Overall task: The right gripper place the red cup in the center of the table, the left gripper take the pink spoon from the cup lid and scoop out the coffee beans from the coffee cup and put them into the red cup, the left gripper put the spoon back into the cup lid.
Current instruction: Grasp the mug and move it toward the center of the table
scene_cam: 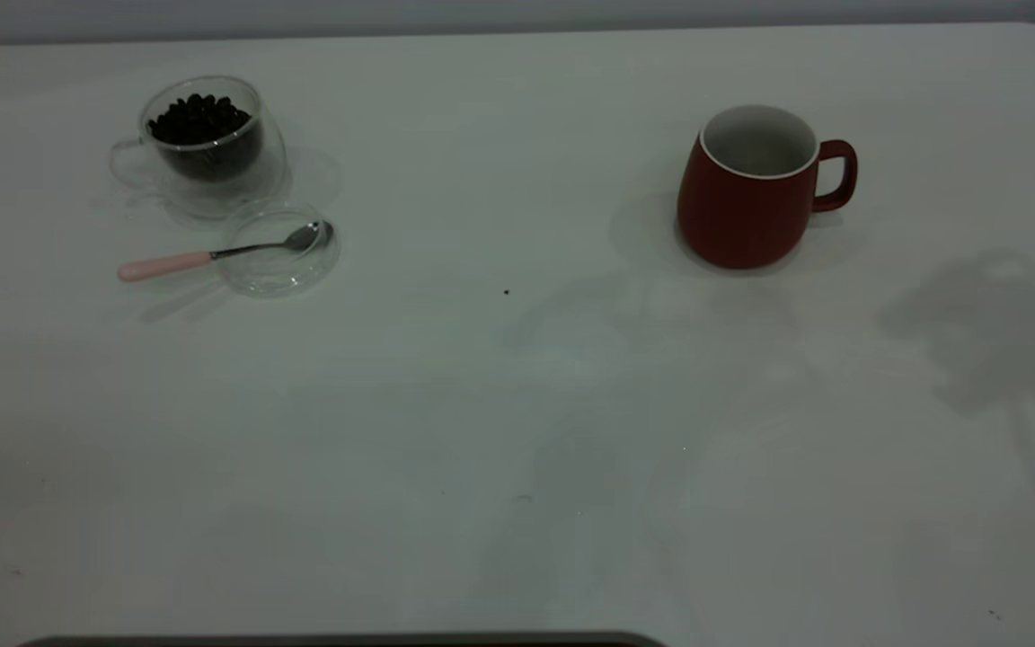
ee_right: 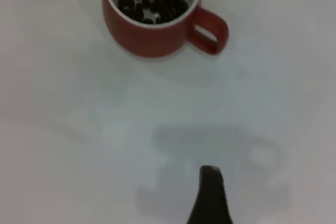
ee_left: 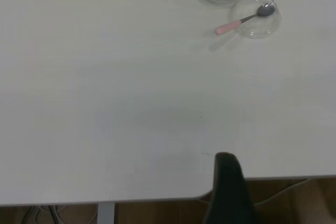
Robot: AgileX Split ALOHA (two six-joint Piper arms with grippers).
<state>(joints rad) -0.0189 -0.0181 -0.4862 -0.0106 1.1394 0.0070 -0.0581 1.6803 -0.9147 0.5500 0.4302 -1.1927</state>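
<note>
Red cup with beans on the white worktop

The red cup [ee_right: 152, 19] stands upright, coffee beans [ee_right: 152, 1] lying inside; the right end effector's [ee_right: 210, 198] dark tip hangs well apart from it above the worktop [ee_right: 63, 129].

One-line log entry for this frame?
red cup: right side, beans inside | spoon: resting in lid | glass cup: beans inside | pincers: off objects

pink spoon [scene_cam: 212, 254] on cup lid [scene_cam: 279, 252]

A pale wall [scene_cam: 482, 13] runs behind; brown floor [ee_left: 157, 213] (with cables [ee_left: 47, 214]) shows below, dimly lit.
</note>
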